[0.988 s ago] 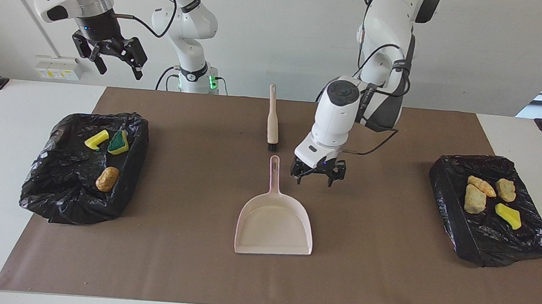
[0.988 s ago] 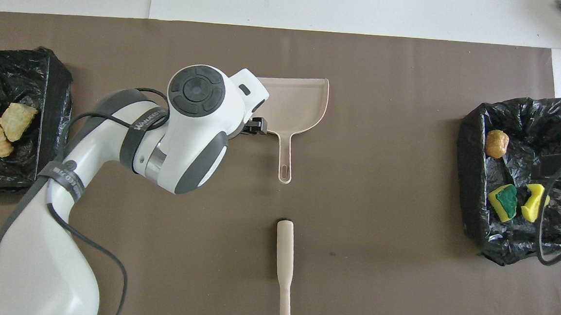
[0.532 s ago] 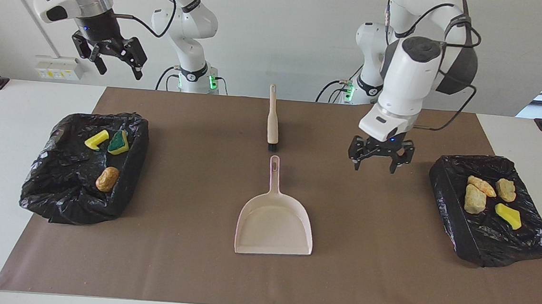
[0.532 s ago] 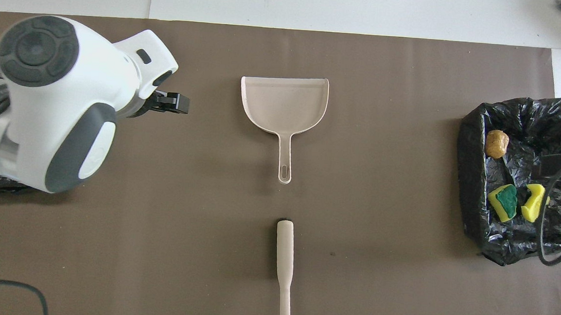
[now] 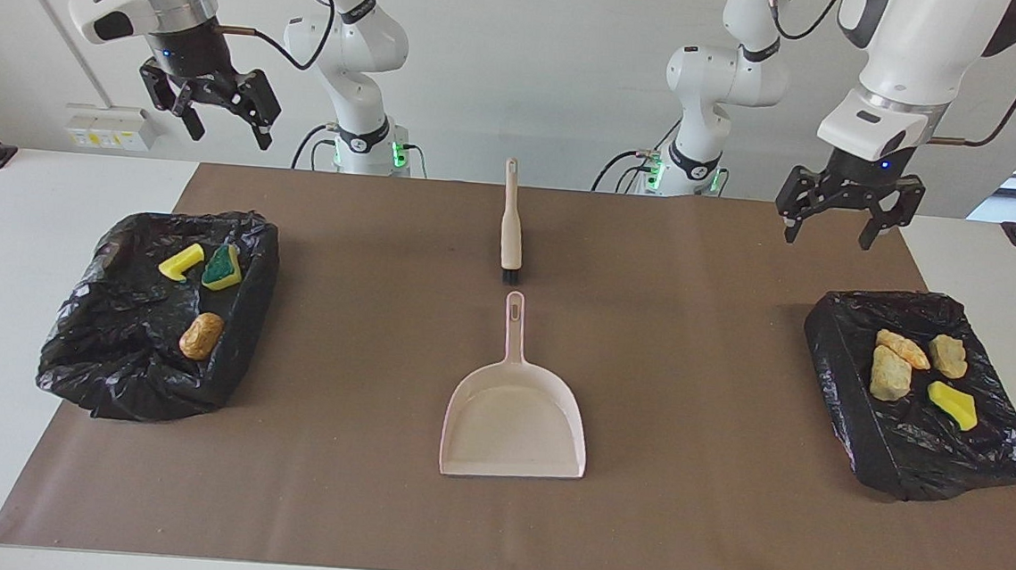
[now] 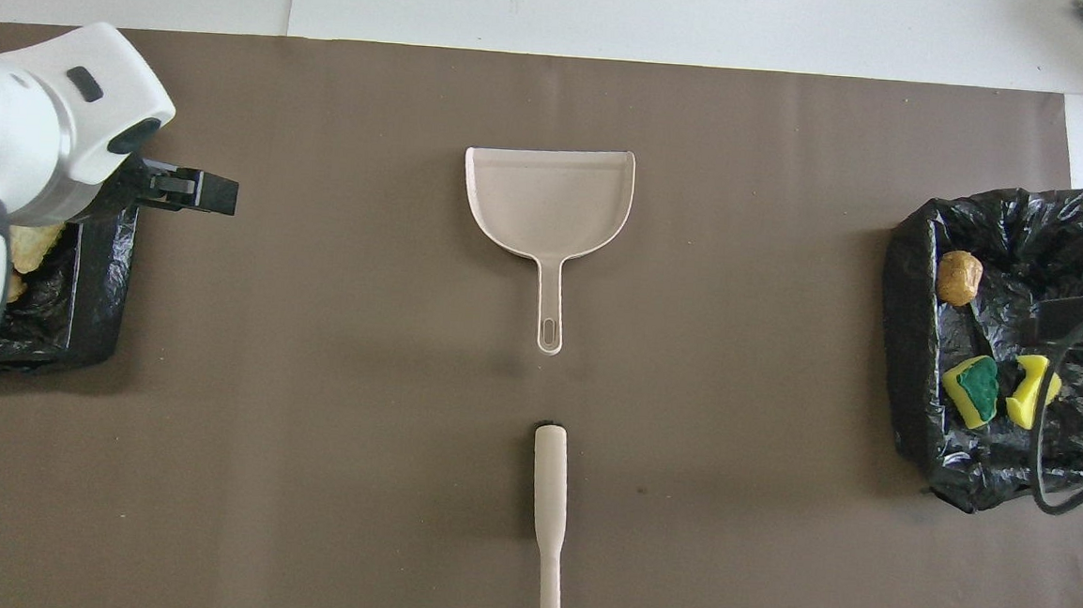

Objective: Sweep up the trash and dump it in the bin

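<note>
Facing view, trash [image 5: 892, 374], yellow, beige, orange-brown scraps

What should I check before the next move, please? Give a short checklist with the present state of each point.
1. Left end effector open and empty, raised over the bin at its end: ok.
2. Right end effector open and empty, raised over the other bin: ok.
3. Trash all lying in the bins: ok.
4. Dustpan empty on the mat: ok.
5. Brush free, lying apart from the dustpan: ok.
</note>
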You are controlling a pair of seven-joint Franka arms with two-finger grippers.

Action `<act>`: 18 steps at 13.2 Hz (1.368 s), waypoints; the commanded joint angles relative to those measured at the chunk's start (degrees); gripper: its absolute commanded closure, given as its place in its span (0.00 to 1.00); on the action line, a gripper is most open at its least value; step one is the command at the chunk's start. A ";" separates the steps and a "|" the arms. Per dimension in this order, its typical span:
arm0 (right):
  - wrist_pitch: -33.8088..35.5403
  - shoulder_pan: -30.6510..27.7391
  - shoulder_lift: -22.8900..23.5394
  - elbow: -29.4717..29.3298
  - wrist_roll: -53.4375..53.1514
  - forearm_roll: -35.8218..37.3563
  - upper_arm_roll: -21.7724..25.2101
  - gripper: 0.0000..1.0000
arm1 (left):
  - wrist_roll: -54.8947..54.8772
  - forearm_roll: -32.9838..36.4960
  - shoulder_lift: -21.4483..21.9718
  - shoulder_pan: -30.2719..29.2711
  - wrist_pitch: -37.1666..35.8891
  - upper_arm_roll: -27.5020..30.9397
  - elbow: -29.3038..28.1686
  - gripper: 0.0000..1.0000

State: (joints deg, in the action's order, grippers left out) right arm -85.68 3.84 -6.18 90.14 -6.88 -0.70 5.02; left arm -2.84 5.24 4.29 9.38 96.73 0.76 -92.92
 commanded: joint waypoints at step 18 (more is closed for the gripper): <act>1.22 -0.24 1.96 -2.95 1.69 0.26 -0.01 0.00 | -4.28 -4.89 -0.42 -4.11 -4.71 1.70 3.71 0.00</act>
State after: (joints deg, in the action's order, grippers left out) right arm -84.41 3.95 -4.84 88.32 -6.88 -0.72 5.06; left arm -6.97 1.12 4.21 6.18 93.57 2.82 -90.34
